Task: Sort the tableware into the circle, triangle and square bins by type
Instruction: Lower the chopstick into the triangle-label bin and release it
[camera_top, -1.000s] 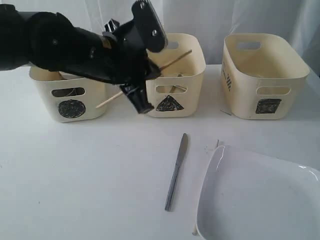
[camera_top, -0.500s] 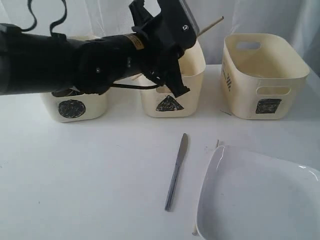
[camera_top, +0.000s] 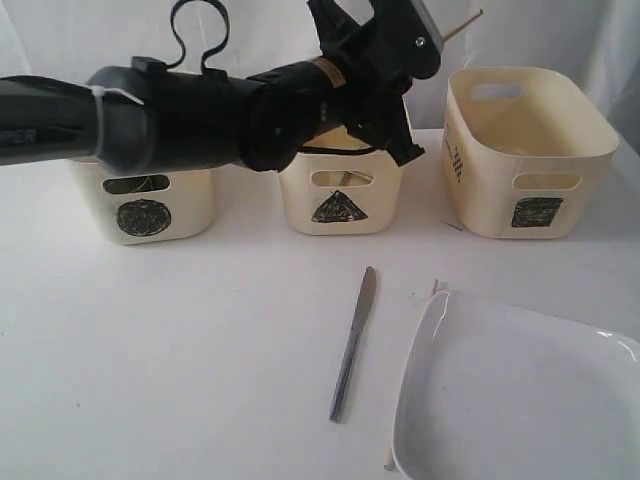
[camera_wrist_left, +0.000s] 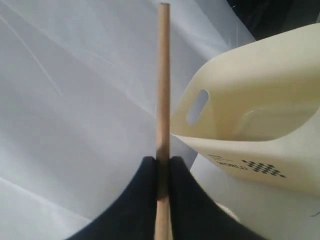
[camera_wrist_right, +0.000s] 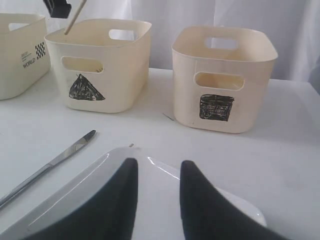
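Note:
My left gripper (camera_top: 425, 45) is shut on a wooden chopstick (camera_top: 462, 21), held in the air above the triangle bin (camera_top: 300, 200). The stick slants up towards the square bin (camera_top: 500, 150), and the left wrist view shows it pinched between the black fingers (camera_wrist_left: 180, 200). Its lower end hangs over the triangle bin (camera_wrist_right: 125, 75). A steel knife (camera_top: 352, 345) lies on the table. The large white square plate (camera_top: 520, 400) sits at the front right. My right gripper (camera_wrist_right: 157, 167) is open just above the plate (camera_wrist_right: 85, 190). Mugs, bowls, spoon and fork are out of view.
The circle bin (camera_top: 190, 205) stands at the left, partly behind my left arm. A thin wooden end (camera_top: 436, 287) peeks out at the plate's left edge. White curtains hang behind the bins.
My left arm has swung right and upward with the chopstick, from in front of the circle and triangle bins to above the triangle bin. Knife and plate have not moved.

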